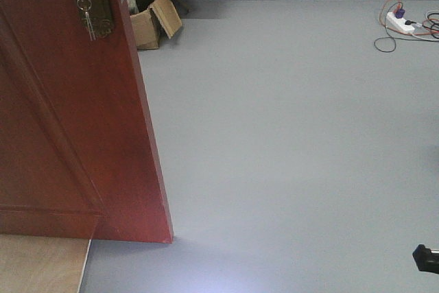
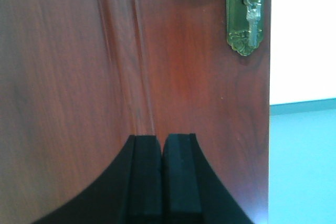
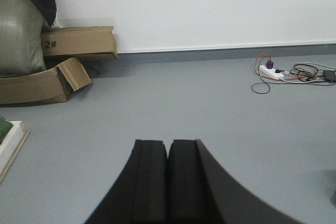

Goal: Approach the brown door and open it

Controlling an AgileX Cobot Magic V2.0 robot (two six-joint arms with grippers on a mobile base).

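Brown door: one — seen in the front and left wrist views.
Brass handle plate: one, on the door.
Keys: one bunch hanging from the plate — number of keys cannot be told.
Cardboard boxes: two, one marked "2#", one with open flaps.
Power strip: one, with a tangle of cables.
Grippers: two, left and right.

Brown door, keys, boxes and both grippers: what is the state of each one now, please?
brown door: swung open, free edge toward the camera
keys: hanging from the lock
left gripper: shut, holding nothing
right gripper: shut, holding nothing
cardboard box: flap open
power strip: cables plugged in
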